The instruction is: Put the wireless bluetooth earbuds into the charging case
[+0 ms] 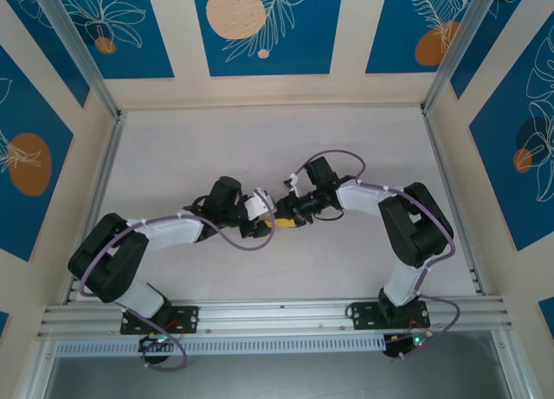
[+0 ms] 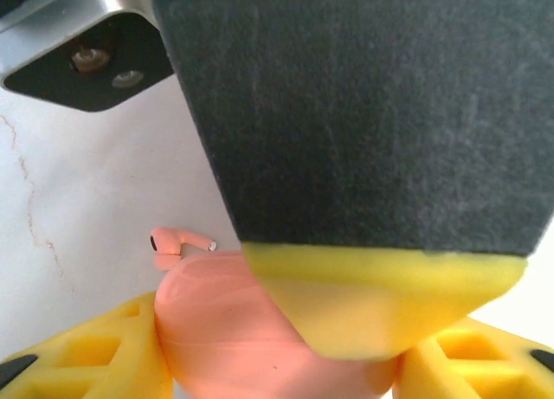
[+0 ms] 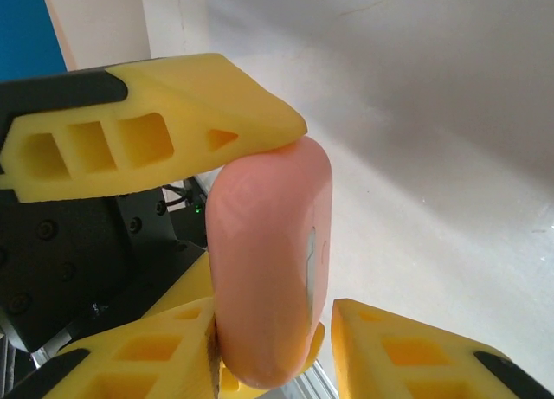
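At frame centre, the pink case [image 3: 268,278] is clamped by the left gripper's yellow fingers [image 3: 156,126] (a pink earbud [image 2: 177,241] lies on the tabletop [image 2: 95,200]).

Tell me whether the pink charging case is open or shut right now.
Shut, as far as shown: the pink case is a closed rounded shell with only a thin seam showing. A pink earbud lies outside it on the table.

Both arms bent inward, left hand [image 1: 275,222] and right hand [image 1: 291,214] meeting mid-table

A pink case [image 2: 260,338] is sitting between yellow fingers [image 2: 78,356], a black-and-yellow finger [image 2: 363,157] reaching over it; a pink earbud [image 2: 177,243] is lying on the table [image 2: 95,183] beyond.
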Robot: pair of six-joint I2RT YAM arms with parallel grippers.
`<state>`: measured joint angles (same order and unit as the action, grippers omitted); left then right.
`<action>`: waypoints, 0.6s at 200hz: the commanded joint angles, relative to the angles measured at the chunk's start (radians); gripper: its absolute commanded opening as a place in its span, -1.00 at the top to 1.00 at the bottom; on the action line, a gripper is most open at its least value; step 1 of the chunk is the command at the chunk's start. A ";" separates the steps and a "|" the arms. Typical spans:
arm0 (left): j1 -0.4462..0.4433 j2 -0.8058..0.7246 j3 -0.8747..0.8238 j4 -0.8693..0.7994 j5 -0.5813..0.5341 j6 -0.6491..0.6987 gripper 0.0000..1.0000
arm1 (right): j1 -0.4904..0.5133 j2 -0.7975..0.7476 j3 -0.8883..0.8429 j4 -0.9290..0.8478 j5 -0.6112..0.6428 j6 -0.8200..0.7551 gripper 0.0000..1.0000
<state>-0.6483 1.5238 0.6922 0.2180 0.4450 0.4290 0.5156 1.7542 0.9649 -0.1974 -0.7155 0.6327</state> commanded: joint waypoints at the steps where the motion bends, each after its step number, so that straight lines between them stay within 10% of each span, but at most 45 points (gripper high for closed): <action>1: -0.015 -0.034 -0.003 0.011 0.028 0.011 0.06 | 0.007 0.014 0.023 -0.013 -0.021 0.001 0.25; 44: -0.019 -0.045 0.003 0.005 0.026 0.006 0.02 | 0.012 0.009 0.027 -0.022 -0.025 -0.015 0.53; 89: -0.017 -0.073 -0.005 0.016 0.009 -0.038 -0.68 | -0.011 -0.056 0.042 -0.123 0.060 -0.131 0.61; 120: -0.016 -0.139 0.000 -0.026 0.021 -0.065 -0.76 | -0.040 -0.120 0.032 -0.153 0.090 -0.258 0.61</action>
<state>-0.6533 1.4487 0.6914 0.2035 0.4374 0.3904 0.4965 1.7123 0.9821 -0.2916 -0.6567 0.5053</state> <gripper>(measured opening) 0.876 0.221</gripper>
